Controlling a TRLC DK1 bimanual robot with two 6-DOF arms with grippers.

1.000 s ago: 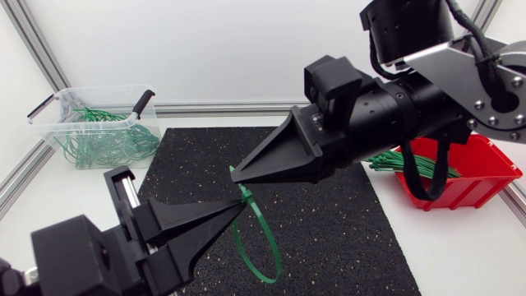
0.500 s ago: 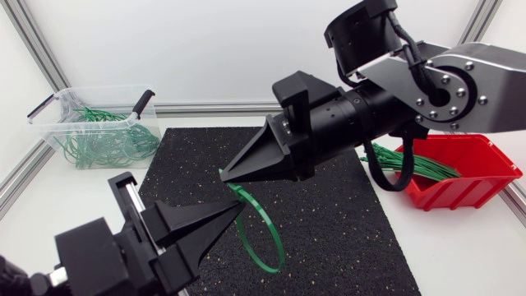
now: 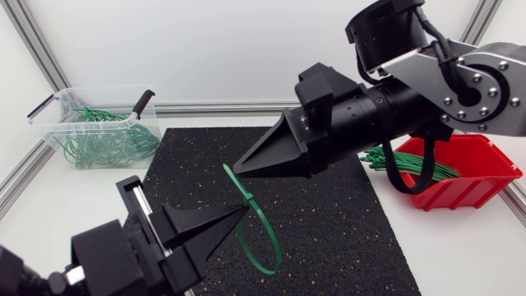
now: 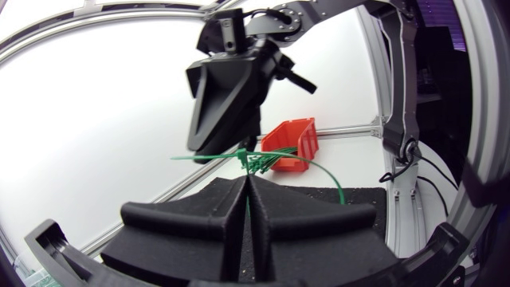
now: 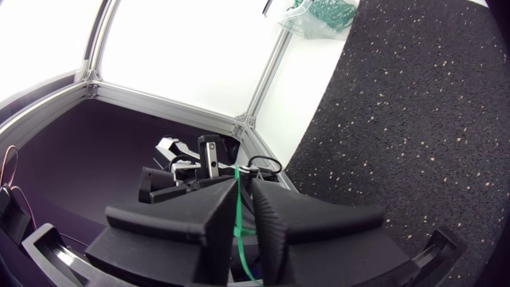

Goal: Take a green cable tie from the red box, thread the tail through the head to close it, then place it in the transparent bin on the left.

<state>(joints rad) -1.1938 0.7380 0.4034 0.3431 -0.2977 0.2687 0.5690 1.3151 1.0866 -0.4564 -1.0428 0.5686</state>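
Observation:
A green cable tie [image 3: 276, 242], closed into a loop, hangs over the black mat [image 3: 329, 230]. My left gripper [image 3: 244, 210] is shut on it near the head, and the loop droops below. In the left wrist view the loop [image 4: 323, 169] curves away ahead of the shut left gripper [image 4: 248, 177]. My right gripper [image 3: 236, 171] points at the tie's tail from the right. In the right wrist view its fingers stand slightly apart, and the tail [image 5: 237, 215] runs loosely through the gap of the right gripper [image 5: 241, 187]. The red box [image 3: 477, 177] is under the right arm.
The transparent bin [image 3: 49, 123] at the back left holds several closed green ties. More loose ties [image 3: 411, 168] stick out of the red box at the mat's right edge. Aluminium frame rails run along the table's back and left sides.
My right gripper has drawn back to the right along the tail and its fingers have parted a little. The left gripper keeps its hold on the tie and has barely shifted.

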